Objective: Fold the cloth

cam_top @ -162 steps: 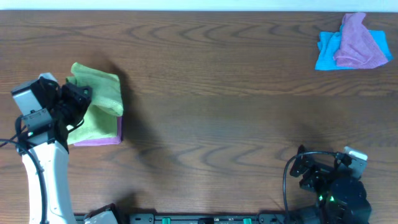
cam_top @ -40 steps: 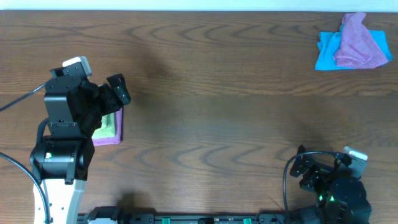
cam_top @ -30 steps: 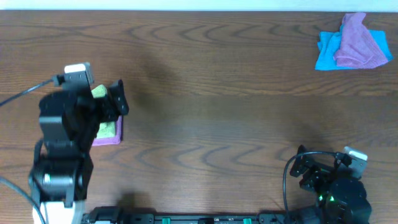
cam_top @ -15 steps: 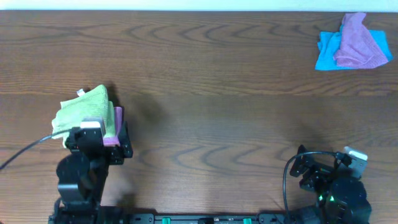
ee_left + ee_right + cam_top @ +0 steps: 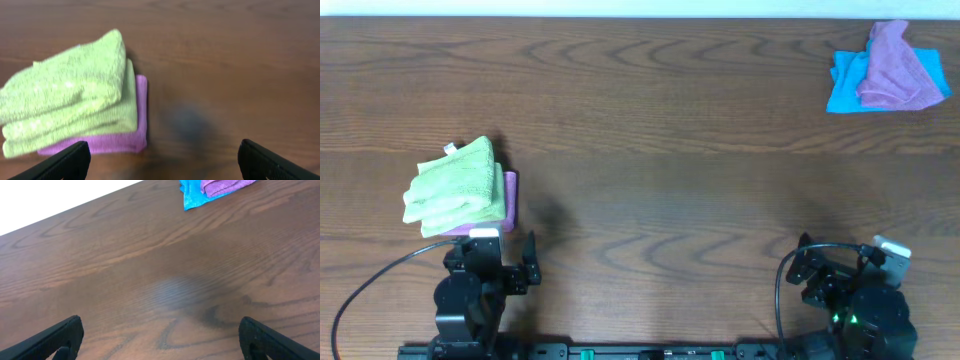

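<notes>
The cloth [image 5: 453,181] is lime-green and lies folded into a thick bundle at the table's left, a small white tag [image 5: 448,149] at its far edge. It rests on a second green cloth [image 5: 107,116] and a purple cloth [image 5: 122,142]; in the left wrist view the cloth [image 5: 65,82] tops this stack. My left gripper [image 5: 490,262] is drawn back near the front edge, just short of the stack, open and empty [image 5: 162,165]. My right gripper [image 5: 840,275] sits at the front right, open over bare wood [image 5: 160,340].
A crumpled purple cloth [image 5: 898,68] lies on a blue cloth [image 5: 842,82] at the far right corner; the right wrist view shows them far ahead as the blue cloth [image 5: 192,192] and the purple cloth [image 5: 222,185]. The wooden table [image 5: 670,170] spans between the arms.
My left arm has pulled back from over the stack to the table's front edge, uncovering the folded green cloth that it left on top. The right arm has not moved.
</notes>
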`<control>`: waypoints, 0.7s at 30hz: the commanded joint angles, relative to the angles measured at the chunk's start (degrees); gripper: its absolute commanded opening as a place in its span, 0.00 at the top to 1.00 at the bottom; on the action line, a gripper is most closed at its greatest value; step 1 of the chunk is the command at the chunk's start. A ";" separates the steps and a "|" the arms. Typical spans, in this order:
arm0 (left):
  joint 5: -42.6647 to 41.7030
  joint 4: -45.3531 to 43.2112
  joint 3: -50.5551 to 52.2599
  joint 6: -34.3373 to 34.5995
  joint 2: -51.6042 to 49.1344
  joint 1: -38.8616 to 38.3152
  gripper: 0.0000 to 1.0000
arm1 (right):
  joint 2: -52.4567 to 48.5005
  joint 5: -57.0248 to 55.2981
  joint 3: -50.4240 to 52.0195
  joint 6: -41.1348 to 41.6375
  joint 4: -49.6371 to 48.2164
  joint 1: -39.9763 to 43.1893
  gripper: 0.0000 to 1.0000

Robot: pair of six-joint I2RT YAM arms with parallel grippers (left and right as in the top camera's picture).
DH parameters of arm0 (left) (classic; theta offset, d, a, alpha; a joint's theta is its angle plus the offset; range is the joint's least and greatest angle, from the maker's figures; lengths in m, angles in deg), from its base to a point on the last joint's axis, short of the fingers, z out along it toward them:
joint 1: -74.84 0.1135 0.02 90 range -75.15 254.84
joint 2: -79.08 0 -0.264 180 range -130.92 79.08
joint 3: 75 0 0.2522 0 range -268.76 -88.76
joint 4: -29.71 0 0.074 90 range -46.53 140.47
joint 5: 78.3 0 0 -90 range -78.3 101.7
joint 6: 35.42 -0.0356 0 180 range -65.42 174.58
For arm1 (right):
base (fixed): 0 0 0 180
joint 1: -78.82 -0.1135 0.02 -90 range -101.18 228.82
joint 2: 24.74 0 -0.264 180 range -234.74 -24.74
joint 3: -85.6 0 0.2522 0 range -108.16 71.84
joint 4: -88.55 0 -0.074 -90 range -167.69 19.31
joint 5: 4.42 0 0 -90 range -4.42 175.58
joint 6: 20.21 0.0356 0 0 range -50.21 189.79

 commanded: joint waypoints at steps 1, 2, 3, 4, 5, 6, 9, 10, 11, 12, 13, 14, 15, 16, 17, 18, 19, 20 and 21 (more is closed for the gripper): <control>0.15 1.49 1.49 -2.01 2.16 -0.17 0.05 | 0.24 -0.57 0.24 0.98 0.07 0.87 0.01; 0.17 2.21 1.92 -2.01 2.86 -0.17 0.05 | 0.24 -0.57 0.24 0.98 0.09 0.87 0.01; 0.15 3.02 2.34 -2.01 3.32 -0.17 0.05 | 0.24 -0.57 0.24 0.98 0.09 0.87 0.01; 0.20 3.54 2.62 -2.21 3.26 -0.17 0.05 | 0.24 -0.57 0.24 0.98 0.09 0.87 0.01; 0.17 3.80 2.97 -2.23 3.28 -0.17 0.05 | 0.24 -0.57 0.24 0.98 0.07 0.87 0.01; 0.20 4.20 3.37 -2.67 3.26 -0.17 0.05 | 0.24 -0.57 0.24 0.98 0.09 0.87 0.01; 0.20 4.83 4.92 -3.96 3.26 -0.17 0.05 | 0.24 -0.57 0.24 0.98 0.09 0.87 0.01; 0.17 4.79 5.70 -3.96 3.26 -0.17 0.05 | 0.24 -0.57 0.24 0.98 0.09 0.87 0.01; 0.17 4.79 6.40 -3.96 3.26 -0.17 0.05 | 0.24 -0.57 0.24 0.98 0.07 0.87 0.01; 0.22 5.03 6.97 -3.89 3.28 -0.17 0.05 | 0.24 -0.57 0.24 0.98 0.09 0.87 0.01; 0.22 5.40 6.86 -4.39 3.28 -0.17 0.05 | 0.24 -0.57 0.24 0.98 0.07 0.87 0.01; 0.24 5.49 6.88 -5.55 3.28 -0.17 0.05 | 0.24 -0.57 0.24 0.98 0.09 0.87 0.01; 0.24 5.64 6.88 -6.82 3.28 -0.17 0.05 | 0.24 -0.57 0.24 0.98 0.07 0.87 0.01; 0.28 5.97 6.88 -8.02 3.28 -0.17 0.05 | 0.24 -0.57 0.24 0.98 0.09 0.87 0.01; 0.44 6.29 6.88 -8.87 3.28 -0.17 0.05 | 0.24 -0.57 0.24 0.98 0.07 0.87 0.01; 0.76 6.51 6.88 -9.35 3.28 -0.17 0.05 | 0.24 -0.57 0.24 0.98 0.07 0.87 0.01; 1.40 6.71 6.88 -9.49 3.28 -0.17 0.05 | 0.24 -0.57 0.24 0.98 0.07 0.87 0.01; 1.79 6.71 6.88 -9.49 3.28 -0.17 0.05 | 0.24 -0.57 0.24 0.98 0.09 0.87 0.01; 1.92 6.71 6.88 -9.49 3.26 -0.17 0.05 | 0.24 -0.57 0.24 0.98 0.07 0.87 0.01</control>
